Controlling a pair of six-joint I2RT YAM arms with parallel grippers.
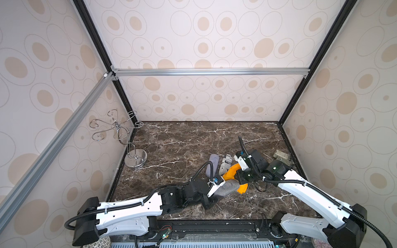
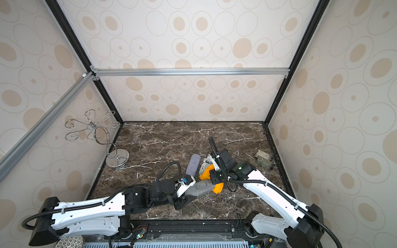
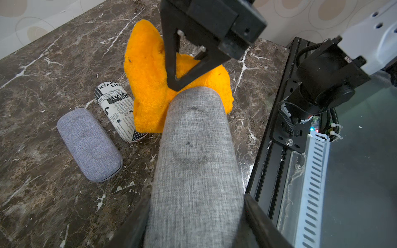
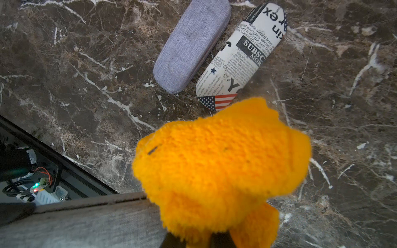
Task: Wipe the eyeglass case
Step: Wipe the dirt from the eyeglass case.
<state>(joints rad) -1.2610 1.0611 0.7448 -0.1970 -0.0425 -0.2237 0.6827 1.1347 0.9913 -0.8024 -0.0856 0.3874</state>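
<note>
Both clamped, left pincer on grey case near table edge, right pincer on orange cloth

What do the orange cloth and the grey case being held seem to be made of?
The orange cloth looks like plush microfibre or terry: thick, fuzzy, matte pile. The grey case seems covered in woven fabric, its crosshatch weave visible, probably over a stiff shell.

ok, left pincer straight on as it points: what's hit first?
Probably the orange cloth: the grey case in the left pincer ends right by it, where the right pincer pinches it. They may already touch.
</note>
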